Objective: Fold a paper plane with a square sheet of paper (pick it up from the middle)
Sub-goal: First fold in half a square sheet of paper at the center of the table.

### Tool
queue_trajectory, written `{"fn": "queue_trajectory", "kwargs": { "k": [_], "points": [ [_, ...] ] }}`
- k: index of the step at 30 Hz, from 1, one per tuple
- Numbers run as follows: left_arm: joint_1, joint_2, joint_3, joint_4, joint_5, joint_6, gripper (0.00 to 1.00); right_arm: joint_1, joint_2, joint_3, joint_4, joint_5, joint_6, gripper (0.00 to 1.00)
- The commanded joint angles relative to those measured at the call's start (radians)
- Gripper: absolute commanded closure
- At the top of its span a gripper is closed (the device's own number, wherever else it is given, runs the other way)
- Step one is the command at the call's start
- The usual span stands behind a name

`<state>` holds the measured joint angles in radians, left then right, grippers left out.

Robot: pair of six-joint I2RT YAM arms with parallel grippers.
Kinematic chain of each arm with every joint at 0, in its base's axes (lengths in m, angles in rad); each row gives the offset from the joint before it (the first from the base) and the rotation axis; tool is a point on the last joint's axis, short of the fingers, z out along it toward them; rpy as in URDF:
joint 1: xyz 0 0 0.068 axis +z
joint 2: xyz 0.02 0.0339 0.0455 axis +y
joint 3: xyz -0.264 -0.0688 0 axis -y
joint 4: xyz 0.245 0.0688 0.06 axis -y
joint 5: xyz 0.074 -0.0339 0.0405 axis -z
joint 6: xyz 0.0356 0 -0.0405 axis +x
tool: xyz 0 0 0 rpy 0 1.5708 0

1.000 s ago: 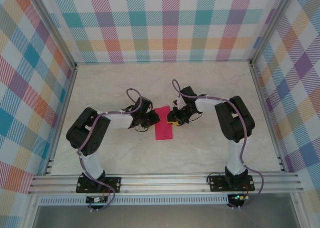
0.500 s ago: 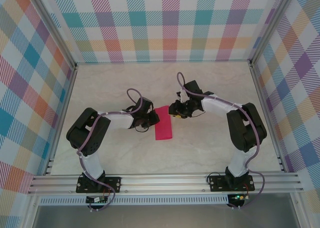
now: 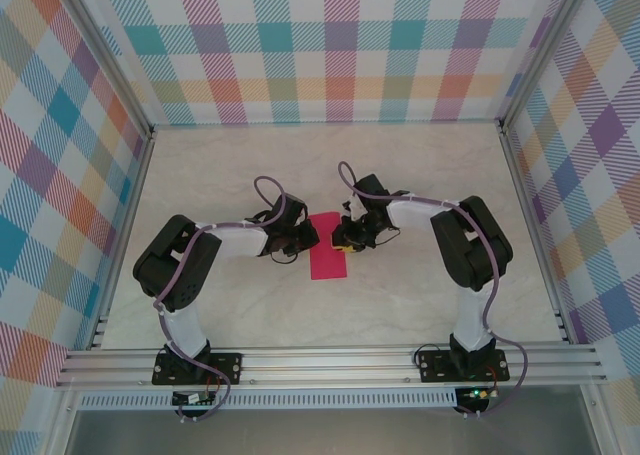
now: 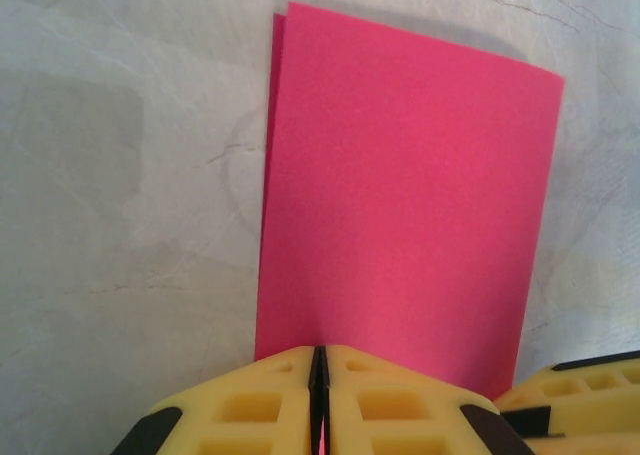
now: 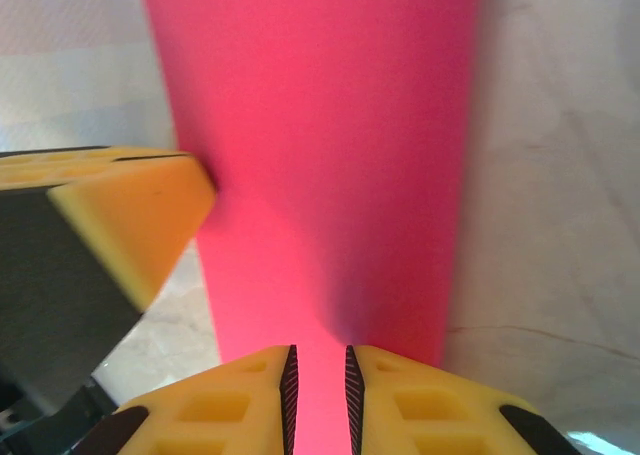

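Left claw (image 4: pixel 318 360) clamped shut on left edge of square sheet of paper (image 4: pixel 400 185), already folded double. Right claw (image 5: pixel 318 365) holds narrow gap at opposite edge, not pinching. Sheet flat on counter (image 4: pixel 120 175) between both claws, long axis near-to-far.

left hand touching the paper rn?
Touching. In the left wrist view the left hand is shut on the near edge of the paper, with a pink sliver showing in the seam between its fingers.

Crimson-pink paper (image 4: pixel 400 195), yellow gripper fingers (image 4: pixel 250 405), marbled table (image 3: pixel 420 175), plaid walls (image 3: pixel 340 45).
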<state>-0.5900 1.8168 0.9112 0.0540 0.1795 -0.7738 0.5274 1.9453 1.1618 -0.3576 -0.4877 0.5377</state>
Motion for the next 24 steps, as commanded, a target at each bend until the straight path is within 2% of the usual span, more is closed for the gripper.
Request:
{"fn": "queue_trajectory", "kwargs": {
  "k": [1, 6, 15, 21, 24],
  "points": [
    [-0.014, 0.060, -0.026, -0.187, -0.099, 0.000, 0.88, -0.003, 0.015, 0.000, -0.040, 0.086, -0.012, 0.78],
    [-0.014, 0.068, -0.024, -0.197, -0.106, 0.002, 0.89, -0.013, 0.014, -0.030, -0.045, 0.140, 0.005, 0.78],
    [-0.019, 0.077, -0.014, -0.191, -0.098, 0.001, 0.89, 0.019, -0.101, -0.057, 0.008, -0.011, 0.015, 0.78],
    [-0.024, 0.082, -0.012, -0.189, -0.101, -0.005, 0.88, 0.037, -0.076, -0.112, 0.012, -0.041, 0.020, 0.78],
    [-0.023, 0.081, -0.013, -0.190, -0.104, -0.004, 0.89, 0.037, -0.065, -0.123, -0.013, -0.002, 0.018, 0.78]
  ]
}}
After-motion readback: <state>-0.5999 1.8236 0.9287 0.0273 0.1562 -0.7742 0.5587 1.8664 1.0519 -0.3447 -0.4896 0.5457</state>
